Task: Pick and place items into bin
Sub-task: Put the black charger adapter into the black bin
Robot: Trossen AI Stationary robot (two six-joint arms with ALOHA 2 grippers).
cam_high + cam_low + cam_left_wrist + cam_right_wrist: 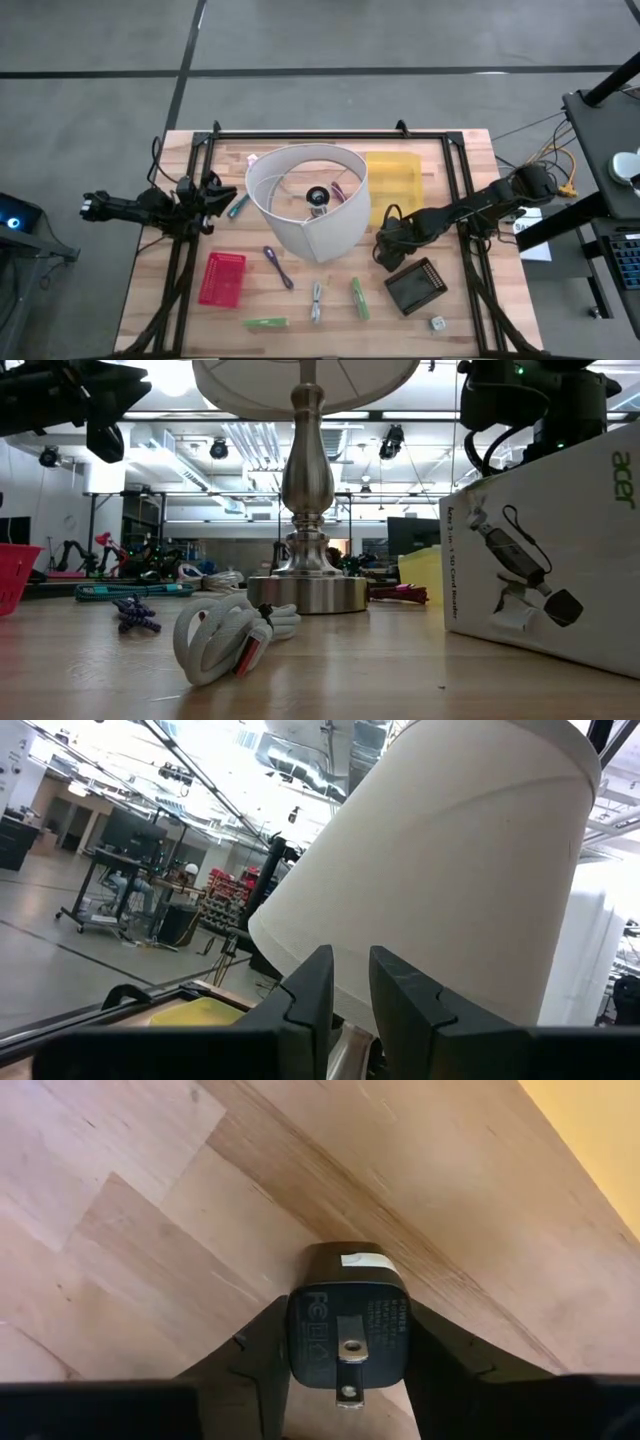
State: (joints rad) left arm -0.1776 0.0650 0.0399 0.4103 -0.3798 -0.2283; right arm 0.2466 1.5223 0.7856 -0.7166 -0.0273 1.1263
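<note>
Between the right claw's [347,1370] fingers sits a black plug block [347,1325], gripped above the counter [150,1230]. Beside it lies the yellow bin [395,180]. Left claw [348,995] nearly closed, empty.

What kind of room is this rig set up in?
Most likely a robotics lab or workshop. The low view shows an open industrial ceiling with exposed ducts and hung lights; the left wrist view shows wheeled workstations with monitors beyond the wooden table; the floor is bare concrete.

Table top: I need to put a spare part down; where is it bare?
Bare: the near left corner, bordered by the red basket and green stick; also the far strip behind the lampshade. Crowded: around the right gripper, yellow bin and black box.
</note>
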